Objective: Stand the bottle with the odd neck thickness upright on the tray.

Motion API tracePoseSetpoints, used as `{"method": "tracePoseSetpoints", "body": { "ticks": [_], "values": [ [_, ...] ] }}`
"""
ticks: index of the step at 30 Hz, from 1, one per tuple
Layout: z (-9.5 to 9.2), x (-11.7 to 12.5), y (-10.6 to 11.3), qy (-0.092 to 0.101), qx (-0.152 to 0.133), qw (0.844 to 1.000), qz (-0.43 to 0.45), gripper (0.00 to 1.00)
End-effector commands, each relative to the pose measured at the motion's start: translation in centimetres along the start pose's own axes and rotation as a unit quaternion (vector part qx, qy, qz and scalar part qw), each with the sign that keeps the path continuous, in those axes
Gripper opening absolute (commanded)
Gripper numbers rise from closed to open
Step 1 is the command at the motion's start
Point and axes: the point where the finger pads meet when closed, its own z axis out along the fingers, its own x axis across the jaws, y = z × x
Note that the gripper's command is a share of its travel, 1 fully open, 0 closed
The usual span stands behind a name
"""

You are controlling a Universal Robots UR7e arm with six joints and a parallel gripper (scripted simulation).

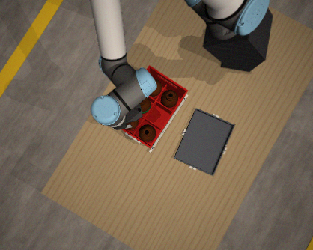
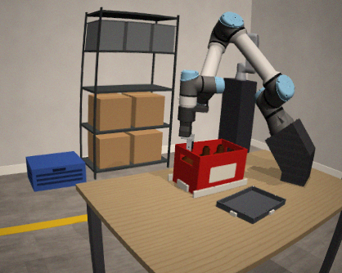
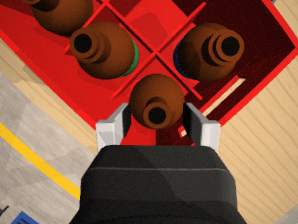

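Observation:
A red crate point(image 1: 155, 109) stands on the wooden table and holds several brown bottles. It also shows in the side view point(image 2: 210, 167) and in the wrist view point(image 3: 166, 36). My gripper point(image 3: 156, 113) is open, its two fingers on either side of the neck of a brown bottle point(image 3: 157, 102) in a corner compartment, without touching it. In the side view my gripper point(image 2: 189, 144) hangs over the crate's far left corner. Other bottles stand in the neighbouring compartments: one with a green band point(image 3: 104, 50), one with a blue band point(image 3: 209, 51) and one further off point(image 3: 53, 3). The dark grey tray point(image 1: 204, 141) lies empty to the right of the crate.
The robot's black base point(image 1: 239, 41) stands at the table's far edge. One crate compartment point(image 3: 150, 22) is empty. A shelf with cardboard boxes point(image 2: 126, 118) and a blue box point(image 2: 56, 170) stand behind the table.

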Motion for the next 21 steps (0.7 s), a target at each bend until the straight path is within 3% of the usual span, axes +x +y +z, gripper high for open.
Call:
{"method": "tracePoseSetpoints", "body": {
  "ticks": [1, 21],
  "values": [
    [0.4, 0.0, 0.0, 0.000, -0.001, 1.000, 0.000, 1.00],
    [1.4, 0.0, 0.0, 0.000, -0.001, 1.000, 0.000, 1.00]
  ]
}}
